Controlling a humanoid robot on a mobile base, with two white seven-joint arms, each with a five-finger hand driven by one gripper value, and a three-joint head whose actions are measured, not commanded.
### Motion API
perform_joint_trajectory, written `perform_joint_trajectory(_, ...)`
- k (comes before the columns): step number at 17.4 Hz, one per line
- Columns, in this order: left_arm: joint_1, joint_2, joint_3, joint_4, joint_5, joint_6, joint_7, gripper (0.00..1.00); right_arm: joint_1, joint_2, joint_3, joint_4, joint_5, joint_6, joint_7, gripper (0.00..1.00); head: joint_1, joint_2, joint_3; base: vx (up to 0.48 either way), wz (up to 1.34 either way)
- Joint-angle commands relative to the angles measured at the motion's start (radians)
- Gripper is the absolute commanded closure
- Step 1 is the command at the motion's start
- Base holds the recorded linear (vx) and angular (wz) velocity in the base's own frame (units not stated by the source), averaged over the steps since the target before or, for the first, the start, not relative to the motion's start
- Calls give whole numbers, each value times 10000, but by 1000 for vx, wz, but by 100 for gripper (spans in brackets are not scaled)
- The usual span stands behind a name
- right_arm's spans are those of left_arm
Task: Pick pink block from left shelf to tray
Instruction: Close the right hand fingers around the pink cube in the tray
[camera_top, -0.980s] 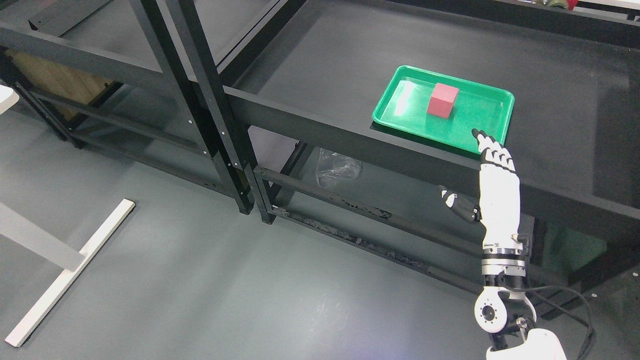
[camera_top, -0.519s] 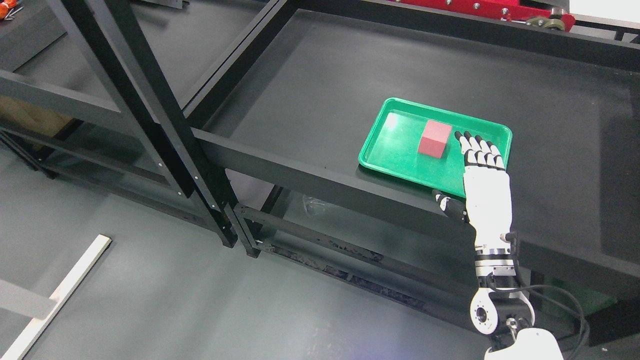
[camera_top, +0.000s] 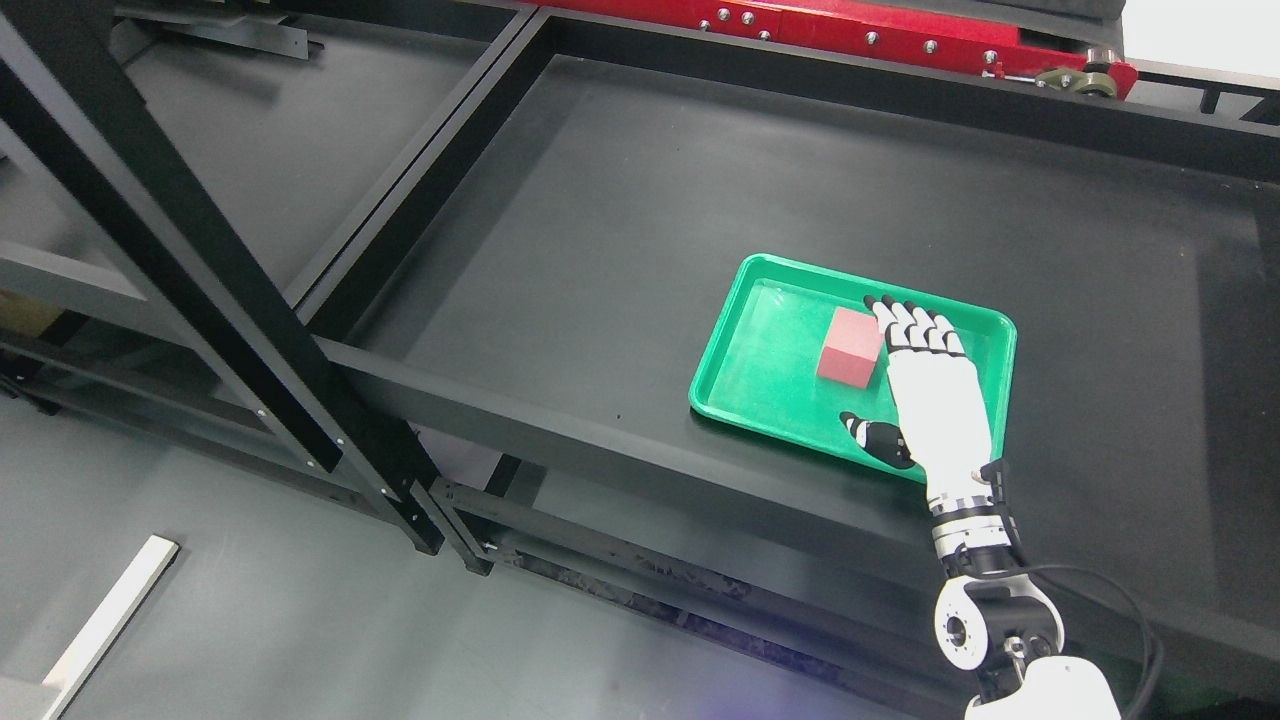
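Note:
A pink block sits inside the green tray on the black shelf surface. My right hand reaches in from the lower right and hovers over the tray's right half, just right of the block. Its fingers are stretched out flat and its thumb sticks out to the left, so the hand is open and holds nothing. The fingertips lie beside the block's top right corner. The left arm does not show.
The tray rests on a wide black shelf board. Black upright posts divide this shelf from another on the left. A red metal beam runs along the back. Grey floor lies below.
The camera has tilted, shifting the whole picture downward. My right hand has advanced from the tray's near edge to over the tray, its fingertips now beside the block. The block stays put in the tray.

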Motion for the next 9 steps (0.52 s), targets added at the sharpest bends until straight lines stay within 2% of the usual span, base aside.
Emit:
perform_joint_trajectory(1, -321, 175, 0, -175, 0, -7, 7, 0, 47, -174, 219, 128, -66, -12, 773, 1, 0, 0, 0, 152, -18)
perform_joint_trajectory(9, -321, 175, 0, -175, 0, -7, 7, 0, -228, -174, 419, 526, -35, -27, 1985, 1, 0, 0, 0, 113, 8)
